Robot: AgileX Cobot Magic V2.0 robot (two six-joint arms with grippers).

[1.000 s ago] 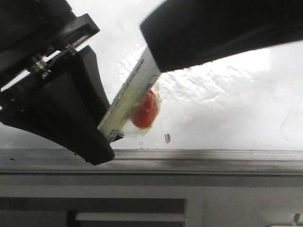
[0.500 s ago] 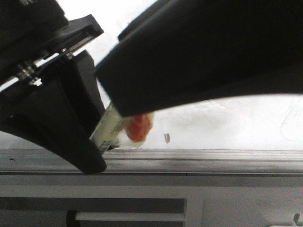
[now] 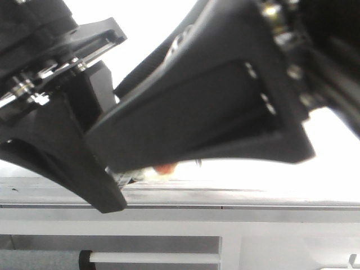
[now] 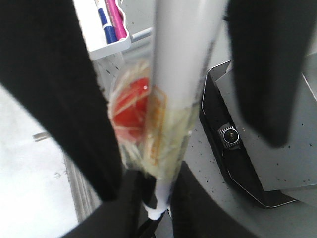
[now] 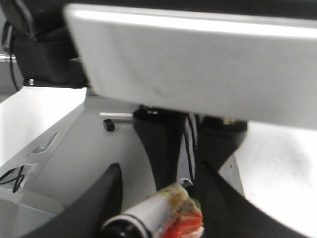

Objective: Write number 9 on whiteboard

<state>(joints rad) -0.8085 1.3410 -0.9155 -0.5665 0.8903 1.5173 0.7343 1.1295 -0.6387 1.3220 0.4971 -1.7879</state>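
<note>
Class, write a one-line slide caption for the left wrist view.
Left tool grips a white marker wrapped in tape with a red blob.

Robot lab; grey rig housing [image 4: 277, 163]; marker tray [image 4: 106, 42].

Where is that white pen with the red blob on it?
The white pen sits between the left hand's dark fingers in the left wrist view; in the front view the right hand hides most of it.

No legible text, label or number shows anywhere.
</note>
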